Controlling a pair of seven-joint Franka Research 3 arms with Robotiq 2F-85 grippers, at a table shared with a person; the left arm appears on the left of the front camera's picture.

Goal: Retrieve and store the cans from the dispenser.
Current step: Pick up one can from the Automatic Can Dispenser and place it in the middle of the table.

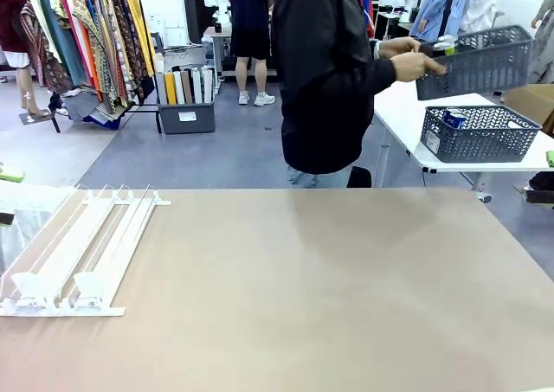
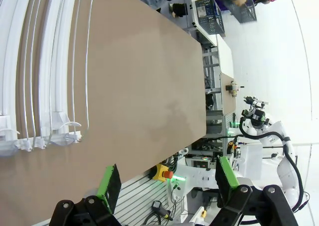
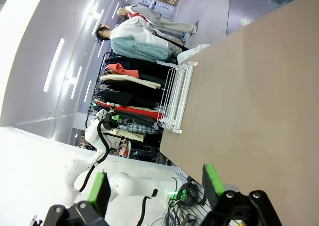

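The white slanted dispenser (image 1: 78, 253) lies at the table's left edge, and its lanes look bare. It also shows in the left wrist view (image 2: 45, 61) and in the right wrist view (image 3: 177, 99). A blue can (image 1: 454, 117) sits inside a grey basket (image 1: 480, 134) on a white side table. The person in black holds a second grey basket (image 1: 485, 59) with both hands. My left gripper (image 2: 168, 178) is open off the table's near edge, with nothing between its green pads. My right gripper (image 3: 155, 185) is open too, also off the near edge.
The brown table (image 1: 329, 288) stretches wide between the dispenser and the right edge. The person stands at the far side, turned toward the white side table (image 1: 407, 115). Clothes racks (image 1: 78, 37) and a bin of boards (image 1: 186, 98) stand farther back.
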